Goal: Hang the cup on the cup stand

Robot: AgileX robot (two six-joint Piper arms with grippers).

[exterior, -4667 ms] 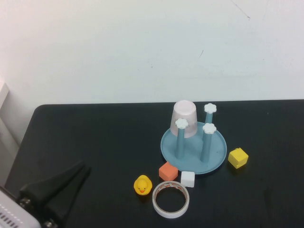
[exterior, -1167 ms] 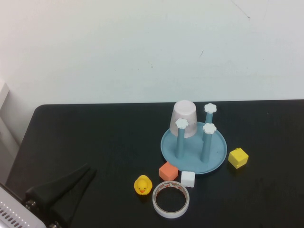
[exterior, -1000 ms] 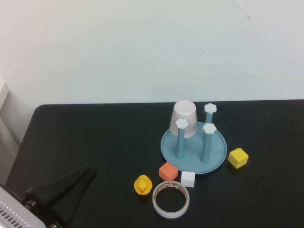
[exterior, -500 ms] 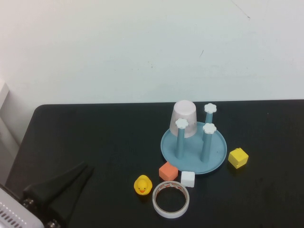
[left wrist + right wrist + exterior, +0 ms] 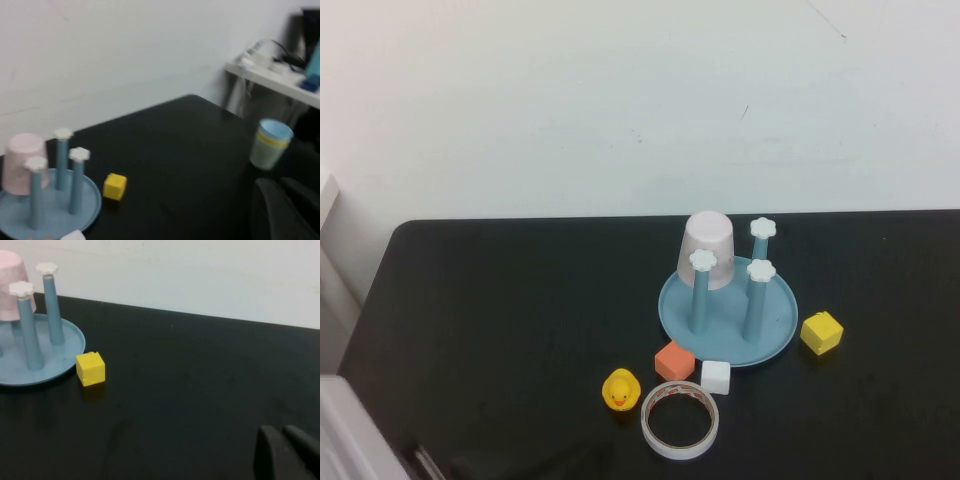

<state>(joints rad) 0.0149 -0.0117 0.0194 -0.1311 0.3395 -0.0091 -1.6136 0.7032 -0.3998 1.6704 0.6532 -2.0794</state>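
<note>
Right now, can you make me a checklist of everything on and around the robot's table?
Surface: black table.
Job's things: pink cup upside down over a back post of the blue stand.
Clutter: yellow block, orange block, white block, rubber duck, tape ring.
Grippers: left end effector shut, empty; right end effector shut, empty.
Cables: some on a side shelf.
Surroundings: white wall, stacked cups.

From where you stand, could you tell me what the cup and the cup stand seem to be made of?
The cup, upside down over a post, looks like thin plastic: pale pink and slightly see-through, matte. The cup stand looks like moulded plastic: uniform light blue with a smooth, faintly glossy dish and white flower caps. Both grippers are shut and away from them.
</note>
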